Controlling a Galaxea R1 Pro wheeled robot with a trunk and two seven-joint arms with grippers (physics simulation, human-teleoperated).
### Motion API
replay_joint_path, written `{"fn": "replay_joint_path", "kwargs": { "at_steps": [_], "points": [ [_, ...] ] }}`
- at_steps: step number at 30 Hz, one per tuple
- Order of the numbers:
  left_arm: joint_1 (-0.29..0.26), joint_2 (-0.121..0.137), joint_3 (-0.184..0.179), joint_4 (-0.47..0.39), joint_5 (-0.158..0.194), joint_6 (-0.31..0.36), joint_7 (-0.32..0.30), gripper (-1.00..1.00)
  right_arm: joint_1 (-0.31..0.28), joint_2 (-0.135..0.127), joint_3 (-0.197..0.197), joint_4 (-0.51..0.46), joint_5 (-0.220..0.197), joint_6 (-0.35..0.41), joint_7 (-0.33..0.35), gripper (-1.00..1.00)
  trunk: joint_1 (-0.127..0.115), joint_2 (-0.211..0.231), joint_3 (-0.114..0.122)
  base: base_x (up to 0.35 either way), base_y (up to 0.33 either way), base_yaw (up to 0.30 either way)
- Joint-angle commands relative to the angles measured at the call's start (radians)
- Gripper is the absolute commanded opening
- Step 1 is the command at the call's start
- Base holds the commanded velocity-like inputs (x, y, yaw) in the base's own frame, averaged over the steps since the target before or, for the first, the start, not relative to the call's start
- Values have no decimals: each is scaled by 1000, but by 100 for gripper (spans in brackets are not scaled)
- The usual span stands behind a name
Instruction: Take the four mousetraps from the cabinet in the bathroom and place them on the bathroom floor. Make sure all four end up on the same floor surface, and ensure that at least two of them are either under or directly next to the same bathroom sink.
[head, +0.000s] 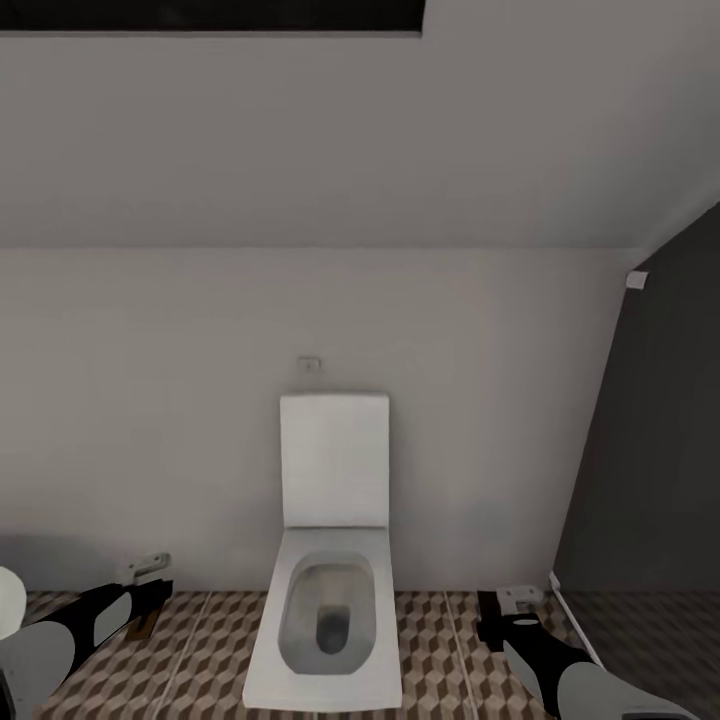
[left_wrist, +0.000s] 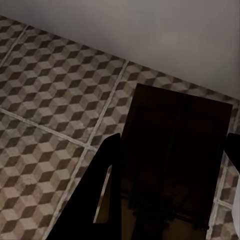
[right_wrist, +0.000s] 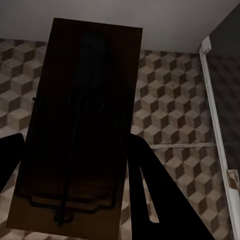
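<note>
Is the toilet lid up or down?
Up: the lid stands against the wall, and the open bowl shows below it.

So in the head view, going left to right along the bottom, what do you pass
Left gripper → toilet → right gripper → dark wall.

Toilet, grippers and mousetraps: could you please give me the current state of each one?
Toilet: lid raised, bowl open.
Left gripper: shut on a mousetrap.
Left mousetrap: held between the fingers, above the bathroom floor.
Right gripper: shut on a mousetrap.
Right mousetrap: held between the fingers, off the floor.
</note>
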Motion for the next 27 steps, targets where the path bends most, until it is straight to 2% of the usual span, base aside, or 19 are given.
{"fn": "replay_joint_path", "kwargs": {
  "at_steps": [1, 27],
  "points": [
    [0, 1, -7, -4, 6, 4, 8, -100, -1, 0, 1, -2, 5, 7, -2, -100, 4, -8, -4, 0, 0, 0],
    [0, 1, -7, -5, 8, 8, 9, -100, 0, 0, 1, -2, 5, 7, -2, -100, 104, -190, -86, 5, 0, 0]
  ]
}}
